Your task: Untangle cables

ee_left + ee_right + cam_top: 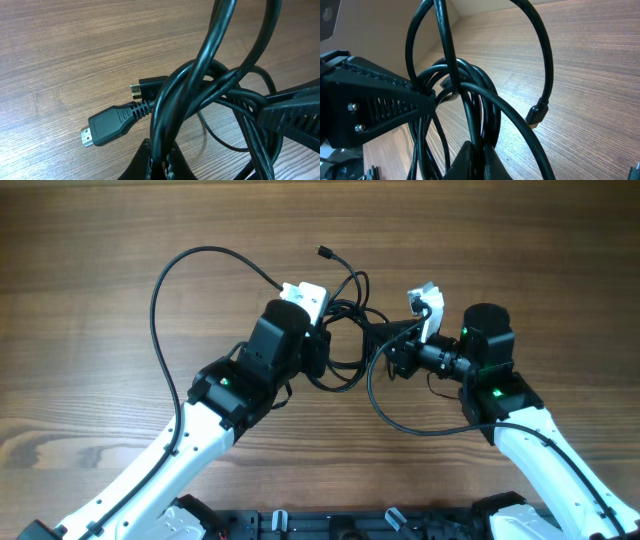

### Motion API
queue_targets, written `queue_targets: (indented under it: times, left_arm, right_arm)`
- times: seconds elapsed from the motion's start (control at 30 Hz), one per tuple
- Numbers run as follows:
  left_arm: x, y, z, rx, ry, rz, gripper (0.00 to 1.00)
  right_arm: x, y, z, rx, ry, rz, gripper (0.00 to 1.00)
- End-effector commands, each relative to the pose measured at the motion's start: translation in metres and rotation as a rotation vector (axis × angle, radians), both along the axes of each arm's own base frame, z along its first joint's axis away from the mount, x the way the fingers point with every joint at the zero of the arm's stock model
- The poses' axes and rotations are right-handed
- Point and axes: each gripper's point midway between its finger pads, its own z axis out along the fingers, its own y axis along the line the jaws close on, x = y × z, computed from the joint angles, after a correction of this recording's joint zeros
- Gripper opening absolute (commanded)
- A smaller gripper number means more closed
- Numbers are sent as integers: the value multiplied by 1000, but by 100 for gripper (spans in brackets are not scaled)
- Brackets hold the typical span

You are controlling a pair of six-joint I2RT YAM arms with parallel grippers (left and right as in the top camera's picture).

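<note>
The black cables (pixel 345 330) hang knotted together above the table's middle between my two grippers. A plug end (pixel 324 251) points to the far side, and a loop (pixel 385 405) hangs toward the front. My left gripper (pixel 322 345) is shut on cable strands (pixel 165 125) at the knot's left side. An HDMI-type plug (pixel 105 125) hangs in the air beside it. My right gripper (pixel 392 352) is shut on a strand (pixel 470 120) at the knot's right side. A small plug (pixel 537 114) hangs on a loop.
The table is brown wood (pixel 90 240). The other arm's black gripper body (pixel 375 105) fills the left of the right wrist view. The right arm's gripper shows at the right edge of the left wrist view (pixel 295 115). Black base parts (pixel 330 525) line the front edge.
</note>
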Motion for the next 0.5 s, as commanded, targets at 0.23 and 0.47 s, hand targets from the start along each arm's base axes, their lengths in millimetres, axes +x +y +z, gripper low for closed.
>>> queue_targets:
  times: [0.23,0.47]
  left_arm:
    - [15,20,15,-35,-46,201,4]
    - [22,36,18,-18,-75,306,4]
  right_arm:
    - [-5,9,10,24,-17,62,4]
    - [-10,11,11,36,-10,94,4]
